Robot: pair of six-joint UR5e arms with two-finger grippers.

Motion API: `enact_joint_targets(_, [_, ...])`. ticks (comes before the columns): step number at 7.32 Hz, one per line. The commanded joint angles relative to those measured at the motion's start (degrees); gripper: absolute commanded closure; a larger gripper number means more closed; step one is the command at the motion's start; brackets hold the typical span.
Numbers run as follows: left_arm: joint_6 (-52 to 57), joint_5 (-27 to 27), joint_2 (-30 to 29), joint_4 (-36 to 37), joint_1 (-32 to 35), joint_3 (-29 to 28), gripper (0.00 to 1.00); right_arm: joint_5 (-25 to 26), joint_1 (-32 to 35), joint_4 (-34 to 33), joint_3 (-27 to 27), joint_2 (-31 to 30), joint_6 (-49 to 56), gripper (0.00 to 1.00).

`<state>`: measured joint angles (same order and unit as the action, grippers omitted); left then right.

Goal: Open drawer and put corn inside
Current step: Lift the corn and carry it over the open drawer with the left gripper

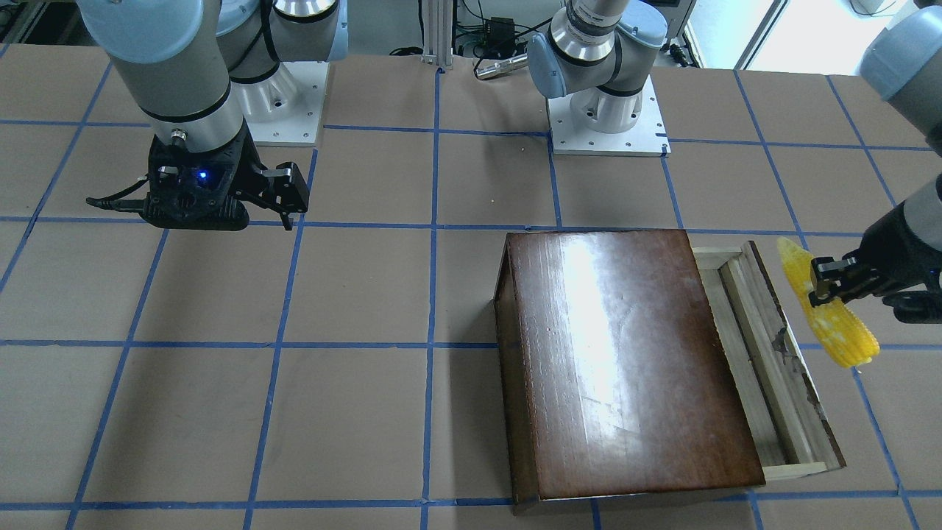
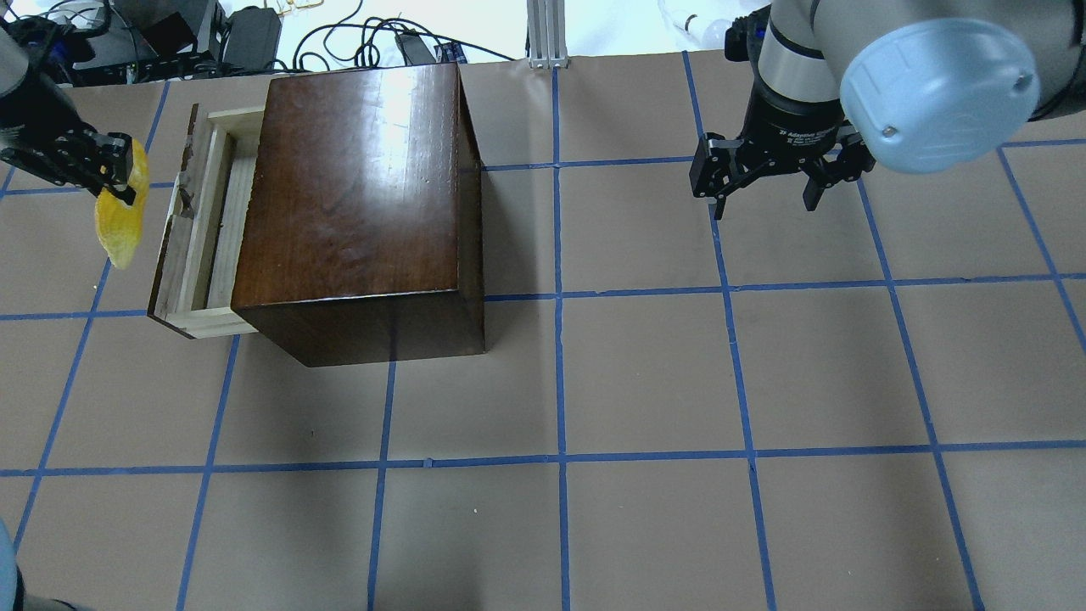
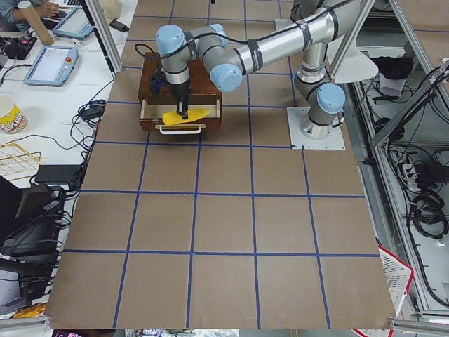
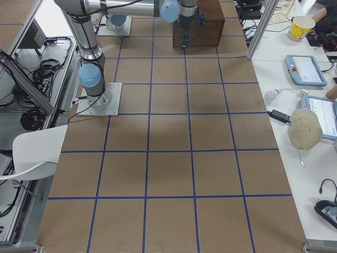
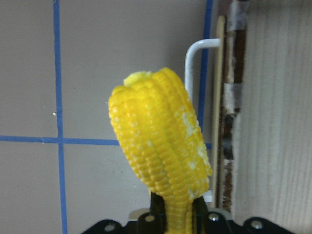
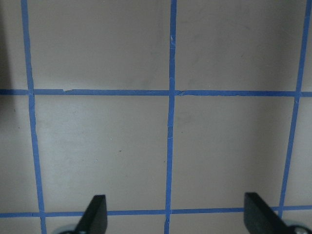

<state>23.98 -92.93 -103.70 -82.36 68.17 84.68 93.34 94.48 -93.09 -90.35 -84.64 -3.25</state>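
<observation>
Holding bumpy yellow corn cob (image 1: 839, 331) beside opened pale-wood drawer (image 1: 739, 324).
Drop-in pending; left gripper (image 1: 818, 282) clamps cob, right gripper (image 2: 764, 205) wide.

Glossy dark wooden box (image 1: 625, 353), pale raw-wood drawer (image 1: 765, 353), bumpy corn (image 1: 831, 316), matt paper tabletop (image 1: 294, 368).

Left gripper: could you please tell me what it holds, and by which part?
The left gripper holds the corn, pinched across the cob near one end.

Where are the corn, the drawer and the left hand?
corn (image 1: 840, 330), front-facing view, kernels of its thick half
drawer (image 2: 225, 229), overhead view, pale inner wood
left hand (image 1: 820, 282), front-facing view, between its fingertips
</observation>
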Motion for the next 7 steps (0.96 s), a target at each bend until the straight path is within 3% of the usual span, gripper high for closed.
enact_joint_targets(1, [0.80,0.72,-0.78,-1.49,2.84,0.83,1.00,0.00,0.00,0.01,0.00,0.00,0.00,0.00])
enact_joint_targets(7, [3.27,2.93,-3.52,-0.97,2.76,1.01,1.00,0.18,0.00,0.01,0.00,0.00,0.00,0.00])
